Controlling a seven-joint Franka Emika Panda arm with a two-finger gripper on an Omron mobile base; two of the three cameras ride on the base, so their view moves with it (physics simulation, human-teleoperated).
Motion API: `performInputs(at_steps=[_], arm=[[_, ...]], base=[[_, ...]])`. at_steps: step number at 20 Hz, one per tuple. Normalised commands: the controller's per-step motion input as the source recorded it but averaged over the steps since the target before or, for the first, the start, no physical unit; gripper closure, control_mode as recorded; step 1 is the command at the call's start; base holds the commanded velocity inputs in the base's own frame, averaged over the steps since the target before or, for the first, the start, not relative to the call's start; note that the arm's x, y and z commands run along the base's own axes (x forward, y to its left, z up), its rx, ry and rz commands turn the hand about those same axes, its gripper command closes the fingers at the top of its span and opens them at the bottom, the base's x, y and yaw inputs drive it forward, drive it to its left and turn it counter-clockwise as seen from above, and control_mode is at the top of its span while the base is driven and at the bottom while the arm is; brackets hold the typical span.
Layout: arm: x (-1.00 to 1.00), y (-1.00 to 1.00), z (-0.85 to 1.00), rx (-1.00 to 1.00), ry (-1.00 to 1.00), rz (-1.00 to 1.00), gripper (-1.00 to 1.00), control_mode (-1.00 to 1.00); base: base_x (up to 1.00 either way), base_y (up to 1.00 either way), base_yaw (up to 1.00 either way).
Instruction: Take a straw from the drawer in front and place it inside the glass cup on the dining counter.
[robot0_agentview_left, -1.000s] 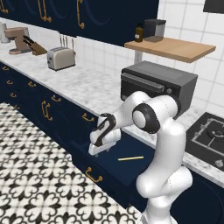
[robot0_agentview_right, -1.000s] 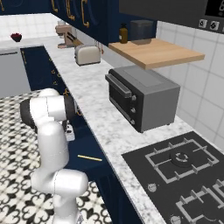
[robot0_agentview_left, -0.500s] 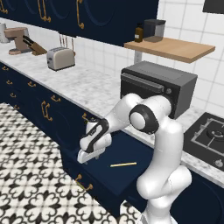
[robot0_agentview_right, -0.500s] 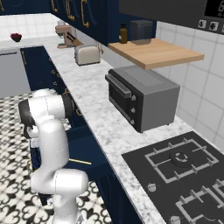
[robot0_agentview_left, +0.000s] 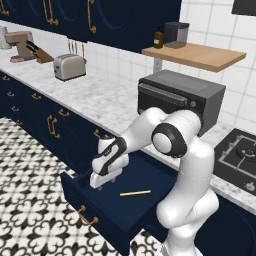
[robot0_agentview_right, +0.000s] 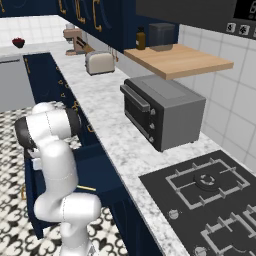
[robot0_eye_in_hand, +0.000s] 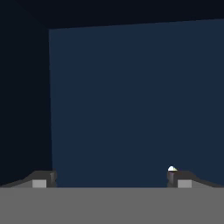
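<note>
We see the gripper (robot0_agentview_left: 102, 183) hanging low inside the pulled-out navy drawer (robot0_agentview_left: 105, 220), its white hand pointing down at the drawer floor; in the hand view the two dark fingertips (robot0_eye_in_hand: 43, 178) sit far apart at the bottom corners, so the fingers are spread wide with nothing between them, and past them lies only the flat blue drawer floor (robot0_eye_in_hand: 135, 100) with a darker wall on one side.

The yellow straw (robot0_agentview_left: 135, 192) lies flat on that floor, just beside the gripper on the side toward the arm's white base and slightly farther from the drawer front; it is not touching the fingers. Its long axis runs roughly along the depth of the drawer, crosswise to the drawer front; one end points toward the gripper, the other away toward the robot's body. In the right base view we catch a short stretch of the straw (robot0_agentview_right: 86, 188) showing past the arm, on the dark drawer floor (robot0_agentview_right: 97, 170).

The curved brass handle (robot0_agentview_left: 86, 216) sits on the drawer front below and in front of the gripper. Beyond the gripper, up on the marble worktop (robot0_agentview_left: 100, 97), stands the toaster oven (robot0_agentview_left: 180, 100); farther off to the gripper's left sits a silver toaster (robot0_agentview_left: 69, 66).
</note>
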Motion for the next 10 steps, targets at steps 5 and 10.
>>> performInputs(at_steps=[5,10], arm=[[0.01,-0.77,-0.02,-0.02,0.00,0.09,-1.00,-1.00],[0.00,-0.53,-0.20,-0.03,0.00,0.16,-1.00,-1.00]], base=[[0.00,0.00,0.00],[0.00,0.00,0.00]])
